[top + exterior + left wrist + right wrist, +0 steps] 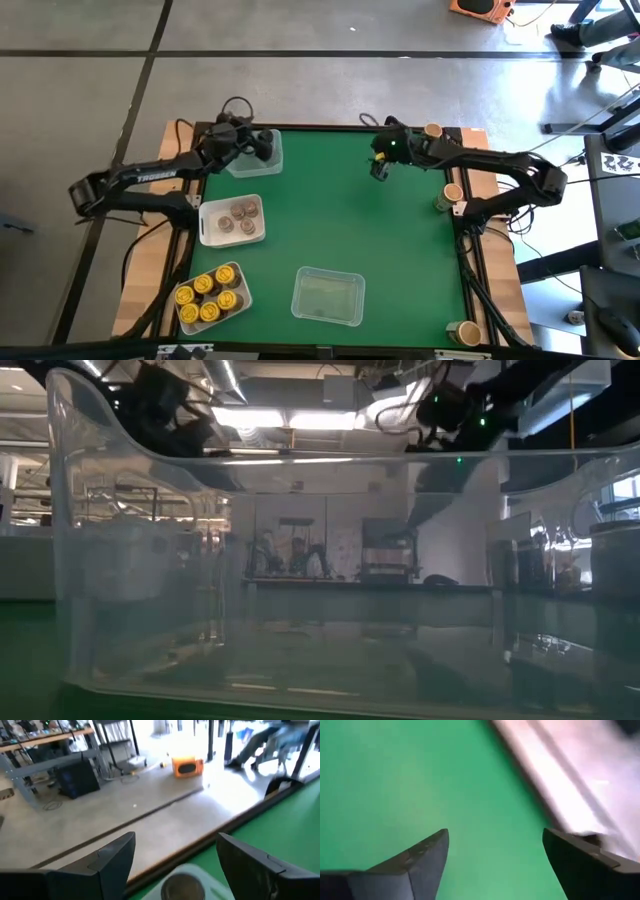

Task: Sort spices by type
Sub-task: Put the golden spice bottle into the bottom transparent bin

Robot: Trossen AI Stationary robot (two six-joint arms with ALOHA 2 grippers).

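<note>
While both claws gape empty, the left claw [262, 146] hangs over a jar [182, 885] in the corner tray [254, 166]

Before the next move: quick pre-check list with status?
1. Left pincer open: ok, fingers spread above a jar.
2. That jar sits in the far-left tray: ok; standing free of the fingers: cannot tell.
3. Right pincer open and empty: ok, only green mat between its fingers.
4. Grey-lidded jars grouped in the white tray: ok.
5. Yellow-lidded jars grouped in their tray: ok.
6. Near clear tray empty: ok.
</note>
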